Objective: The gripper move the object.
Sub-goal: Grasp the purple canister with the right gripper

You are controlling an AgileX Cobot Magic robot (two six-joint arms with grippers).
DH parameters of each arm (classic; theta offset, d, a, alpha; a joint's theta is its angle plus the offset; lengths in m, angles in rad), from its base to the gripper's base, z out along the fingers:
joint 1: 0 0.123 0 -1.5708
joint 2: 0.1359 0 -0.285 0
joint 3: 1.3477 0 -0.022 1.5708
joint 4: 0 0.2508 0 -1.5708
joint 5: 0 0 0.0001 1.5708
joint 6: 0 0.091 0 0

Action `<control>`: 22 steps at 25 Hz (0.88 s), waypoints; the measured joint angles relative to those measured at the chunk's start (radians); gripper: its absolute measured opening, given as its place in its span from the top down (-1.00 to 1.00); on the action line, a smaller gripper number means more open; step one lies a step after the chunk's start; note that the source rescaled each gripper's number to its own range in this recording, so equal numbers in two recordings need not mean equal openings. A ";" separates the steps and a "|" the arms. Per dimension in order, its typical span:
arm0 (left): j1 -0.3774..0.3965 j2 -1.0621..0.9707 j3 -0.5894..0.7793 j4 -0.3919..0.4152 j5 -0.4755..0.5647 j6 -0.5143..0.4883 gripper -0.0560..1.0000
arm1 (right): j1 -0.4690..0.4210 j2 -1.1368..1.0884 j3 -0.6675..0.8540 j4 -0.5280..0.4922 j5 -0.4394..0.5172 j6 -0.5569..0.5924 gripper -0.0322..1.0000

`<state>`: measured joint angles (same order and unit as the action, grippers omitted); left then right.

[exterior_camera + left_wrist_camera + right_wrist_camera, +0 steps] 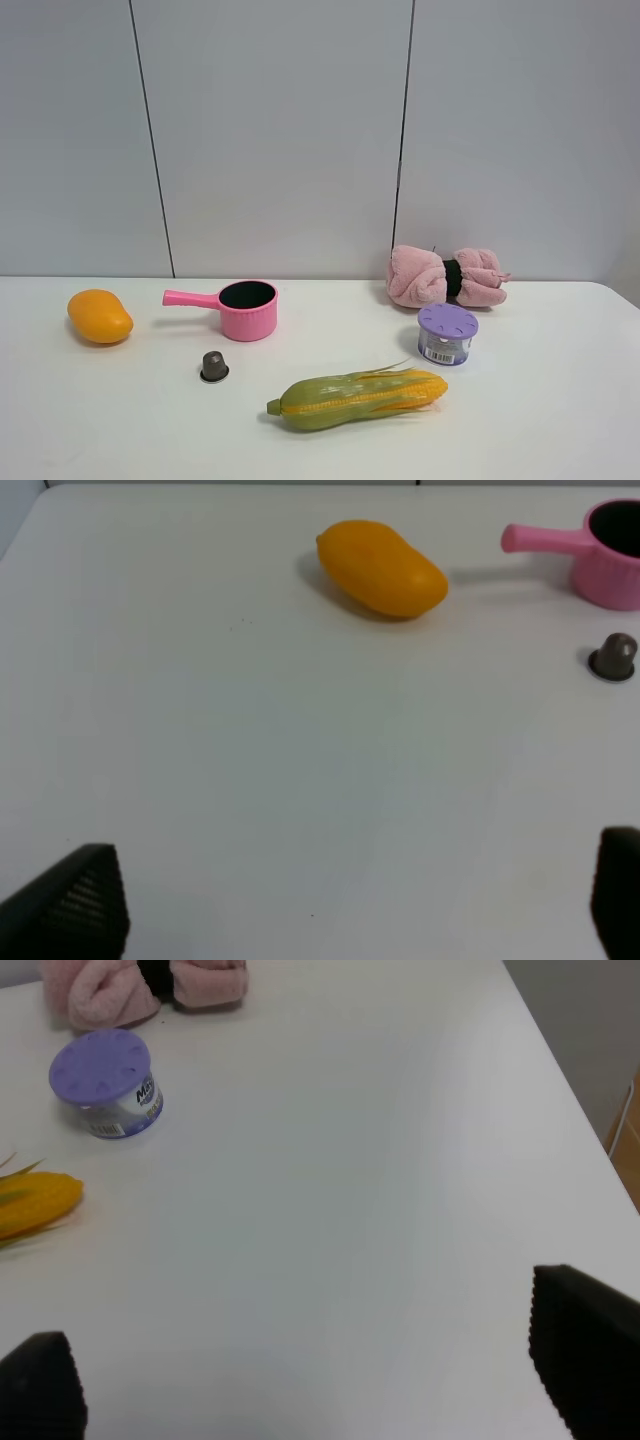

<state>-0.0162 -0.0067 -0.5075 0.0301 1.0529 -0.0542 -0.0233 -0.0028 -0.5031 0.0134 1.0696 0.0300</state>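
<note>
Grey wall [270,130], in flat panels split by dark vertical seams, backs the scene. Before it lies the white table [560,420], matte and plain. From my station, each wrist view shows two black fingertips at opposite edges: the left gripper [350,900] and the right gripper [312,1370] both stand wide apart over bare tabletop, holding nothing. Corn cob [360,397], husked green, lies nearest the front edge. Rolled pink towel [425,277] rests against the wall. Pink pot [247,310] points its handle toward the mango [100,316]. The lilac-lidded tub [447,334] stands upright between towel and corn, touching neither. Grey-brown capsule [214,366] sits just before the pot.
</note>
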 joint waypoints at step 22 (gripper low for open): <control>0.000 0.000 0.000 0.000 0.000 0.000 -1.00 | 0.000 0.000 0.000 0.000 0.000 0.000 -0.88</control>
<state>-0.0162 -0.0067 -0.5075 0.0301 1.0529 -0.0542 -0.0233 -0.0028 -0.5031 0.0134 1.0696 0.0300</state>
